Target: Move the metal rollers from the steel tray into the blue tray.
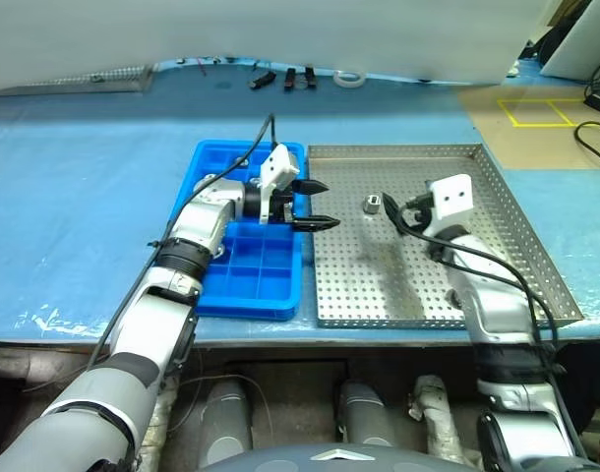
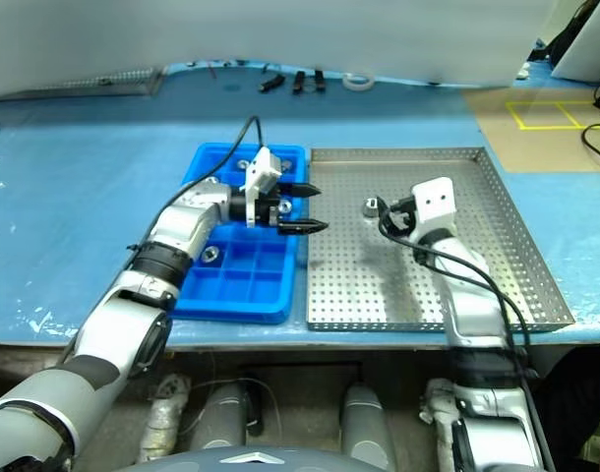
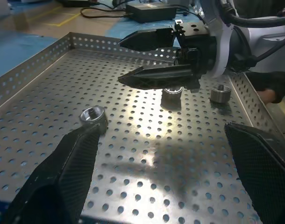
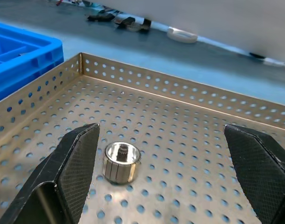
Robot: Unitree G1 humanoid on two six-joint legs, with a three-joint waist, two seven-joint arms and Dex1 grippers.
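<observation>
steel tray (image 1: 497, 246): silver-grey, floor dotted with round holes | blue tray (image 1: 249, 285): bright blue, grid of squares | metal roller (image 4: 121, 162): shiny silver | tabletop sheet (image 1: 74, 216): pale blue

Pale blue sheet (image 1: 84, 197) over the table, white wall (image 1: 280, 29) behind, brown floor (image 1: 536, 133) with yellow tape (image 1: 539, 111)

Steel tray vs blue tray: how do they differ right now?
The steel tray is silver metal with one open perforated floor; the blue tray is blue plastic split into square compartments. The steel tray is wider, the blue tray narrower. The open right gripper points at a roller on the steel tray; the open left gripper reaches from over the blue tray. Both are rectangular, side by side.
</observation>
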